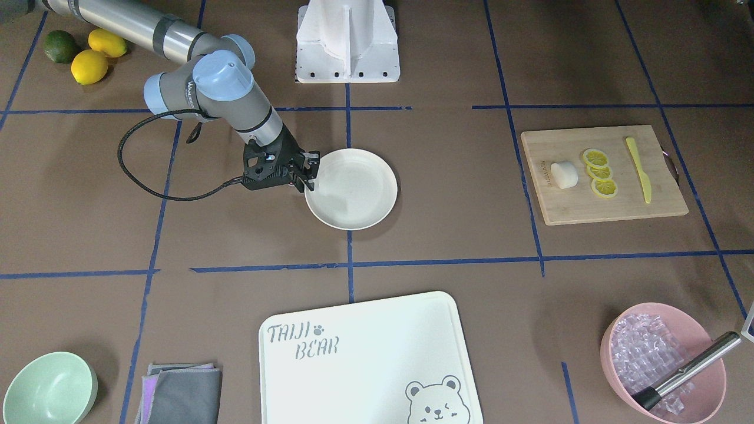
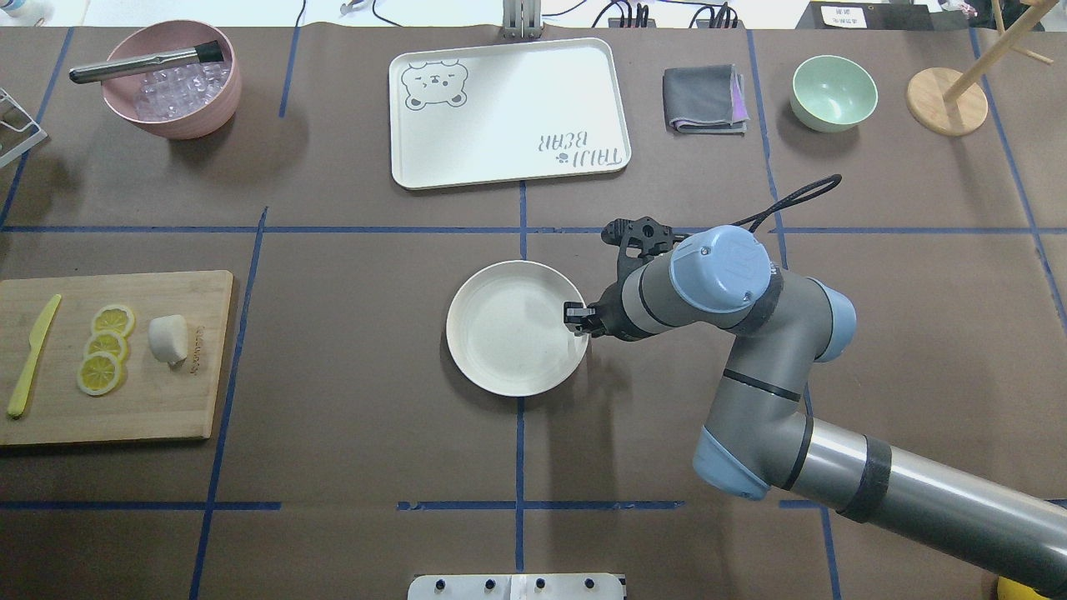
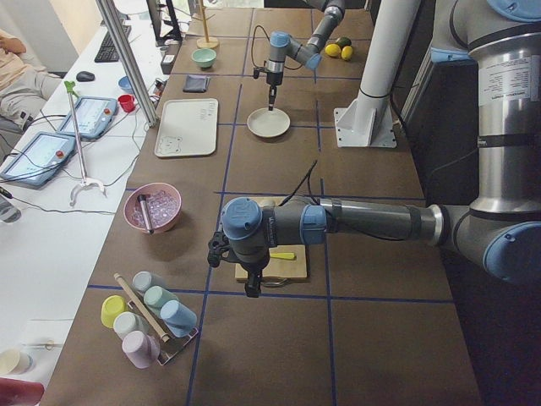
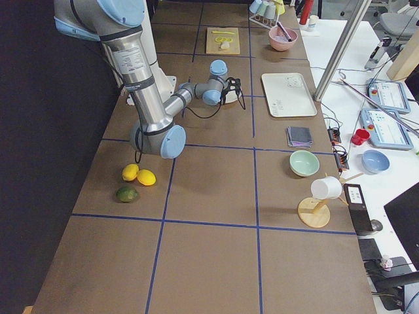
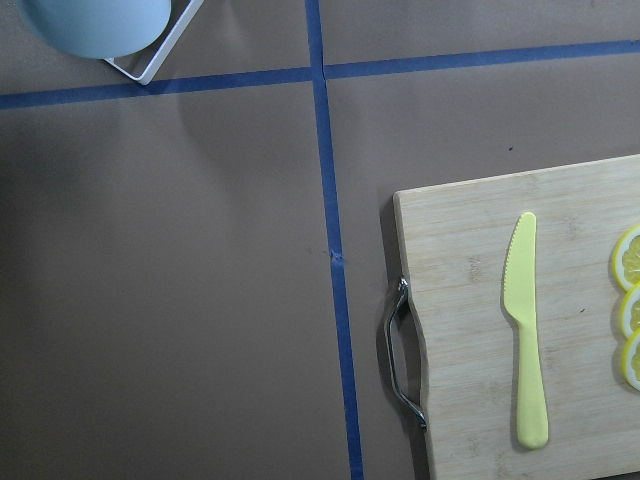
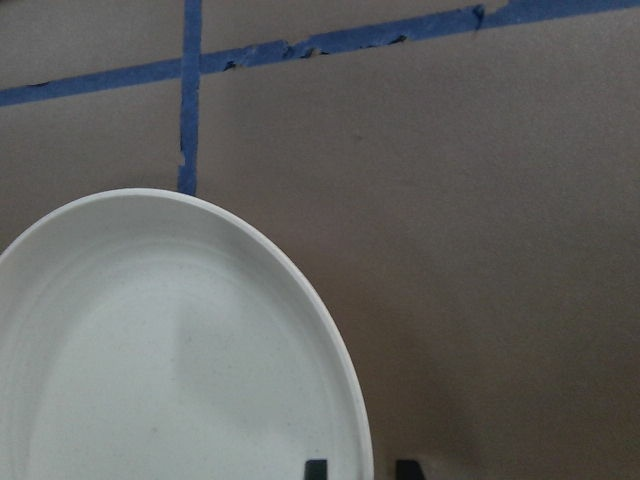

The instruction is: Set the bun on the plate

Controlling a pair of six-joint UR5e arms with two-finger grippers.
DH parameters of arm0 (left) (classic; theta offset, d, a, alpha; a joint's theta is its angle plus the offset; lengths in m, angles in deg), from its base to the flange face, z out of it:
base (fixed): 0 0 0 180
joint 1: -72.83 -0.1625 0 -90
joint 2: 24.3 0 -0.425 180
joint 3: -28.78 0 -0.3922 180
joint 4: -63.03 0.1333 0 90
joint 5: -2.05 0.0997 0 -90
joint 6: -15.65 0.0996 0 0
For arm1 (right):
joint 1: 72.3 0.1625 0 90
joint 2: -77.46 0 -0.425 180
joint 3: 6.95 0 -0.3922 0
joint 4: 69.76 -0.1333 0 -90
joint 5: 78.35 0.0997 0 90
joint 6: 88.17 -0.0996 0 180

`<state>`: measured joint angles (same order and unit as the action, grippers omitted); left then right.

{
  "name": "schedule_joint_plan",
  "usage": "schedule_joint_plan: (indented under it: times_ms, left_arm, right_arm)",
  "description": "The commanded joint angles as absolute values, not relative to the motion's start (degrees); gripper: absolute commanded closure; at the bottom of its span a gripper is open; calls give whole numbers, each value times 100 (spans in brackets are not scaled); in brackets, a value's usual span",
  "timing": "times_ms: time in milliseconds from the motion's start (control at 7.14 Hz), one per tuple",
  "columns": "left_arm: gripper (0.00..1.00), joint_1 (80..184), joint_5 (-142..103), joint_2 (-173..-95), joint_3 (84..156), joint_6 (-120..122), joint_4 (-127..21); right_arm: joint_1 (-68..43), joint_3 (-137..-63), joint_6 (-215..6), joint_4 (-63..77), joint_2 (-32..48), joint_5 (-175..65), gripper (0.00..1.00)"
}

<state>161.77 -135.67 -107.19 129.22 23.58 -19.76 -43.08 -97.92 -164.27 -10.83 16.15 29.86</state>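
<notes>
The bun (image 1: 564, 175) (image 2: 167, 339) lies on a bamboo cutting board (image 1: 607, 206) next to three lemon slices (image 1: 599, 172) and a yellow knife (image 5: 527, 330). The plate (image 1: 353, 194) (image 2: 508, 333) sits bare at the table's middle. My right gripper (image 1: 309, 176) (image 2: 575, 317) is at the plate's rim; in the right wrist view its fingertips (image 6: 316, 468) straddle the rim (image 6: 340, 360) with gaps on both sides, open. My left gripper (image 3: 252, 288) hangs over the board's outer end, seen only in the exterior left view; it is empty, but I cannot tell whether it is open or closed.
A bear-printed board (image 1: 365, 353), a pink bowl of ice with a metal tool (image 1: 662, 359), a green bowl (image 1: 50, 388) and a folded cloth (image 1: 179, 391) line the far side. Lemons and a lime (image 1: 88, 65) lie near the base (image 1: 347, 41).
</notes>
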Motion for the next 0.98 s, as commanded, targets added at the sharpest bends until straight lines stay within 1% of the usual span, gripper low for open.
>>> schedule_joint_plan:
  times_ms: [0, 140, 420, 560, 700, 840]
  left_arm:
    - [0, 16177, -13567, -10719, 12924, 2365, -1976]
    - [0, 16177, -13567, -10719, 12924, 2365, -1967]
    - [0, 16177, -13558, -10710, 13029, 2391, -1959]
    - [0, 16177, -13524, -10710, 13038, 2391, -1959]
    - [0, 16169, -13497, -10727, 13029, 2365, -1959]
    - [0, 16160, -13549, -10762, 13047, 2339, -1967]
  right_arm:
    - [-3938, -9922, -16368, -565, 1619, 3176, 0]
    - [-3430, -10063, -16193, -11, 1593, 3683, 0]
    - [-2287, -10370, -14697, 1279, 1514, 4336, 0]
    - [-1699, -10537, -13557, 2026, 1462, 4477, 0]
    - [-1241, -10713, -12336, 2573, 1200, 4496, 0]
    - [-758, -10740, -11254, 2857, 954, 4514, 0]
